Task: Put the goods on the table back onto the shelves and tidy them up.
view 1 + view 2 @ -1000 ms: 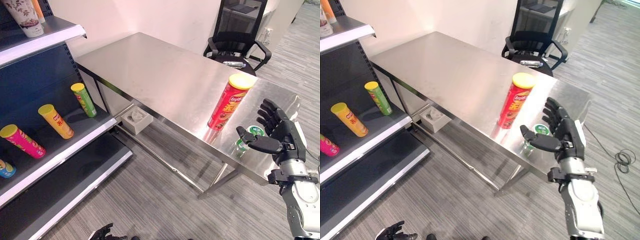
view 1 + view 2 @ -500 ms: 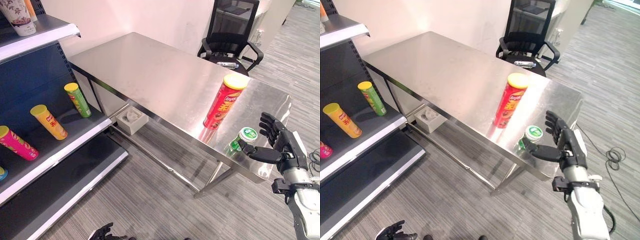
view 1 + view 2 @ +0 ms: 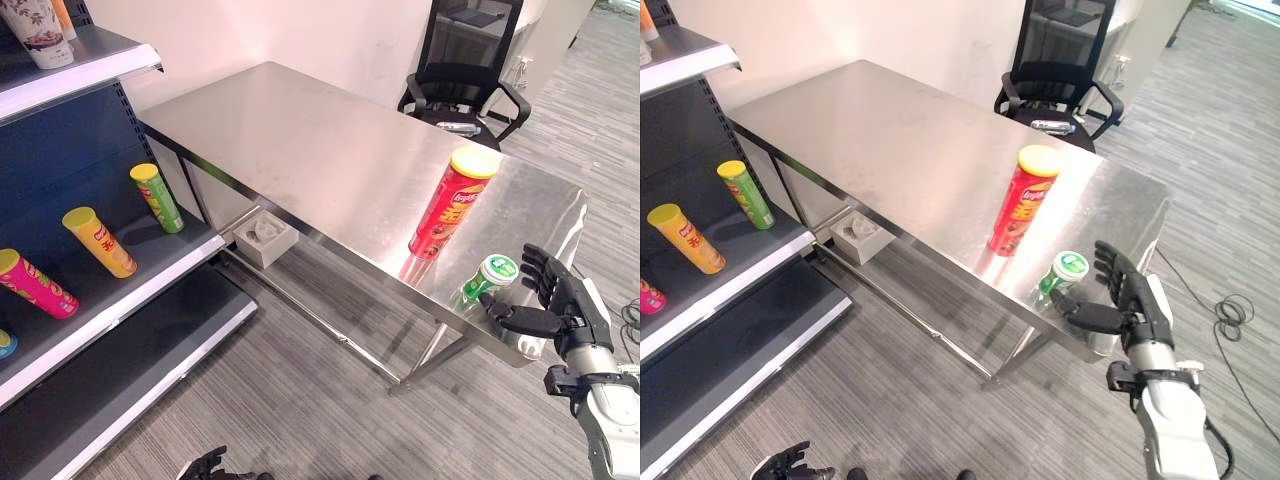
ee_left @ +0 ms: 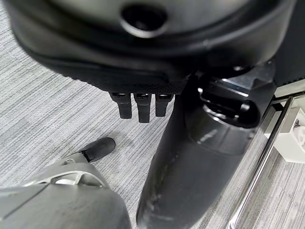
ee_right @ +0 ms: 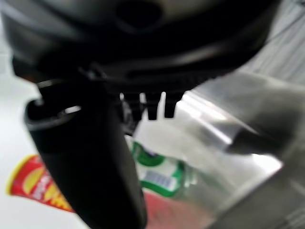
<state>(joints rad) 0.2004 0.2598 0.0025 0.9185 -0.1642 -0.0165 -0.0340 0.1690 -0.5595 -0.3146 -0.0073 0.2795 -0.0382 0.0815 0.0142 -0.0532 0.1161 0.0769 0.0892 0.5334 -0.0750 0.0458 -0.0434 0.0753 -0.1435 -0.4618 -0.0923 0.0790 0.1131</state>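
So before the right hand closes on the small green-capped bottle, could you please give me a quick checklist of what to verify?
1. Right hand open, thumb and fingers spread: ok.
2. Small green-capped bottle upright near the corner of the steel table: ok.
3. Bottle between the thumb and the fingers: not ok; the hand sits beside it, fingers and thumb over the table.
4. Tall red chip can with yellow lid clear of the hand's path: ok, it stands apart, further in on the table.
5. Free spot on the dark shelf beside the standing chip cans: ok.
6. Left hand idle, low over the floor: ok.
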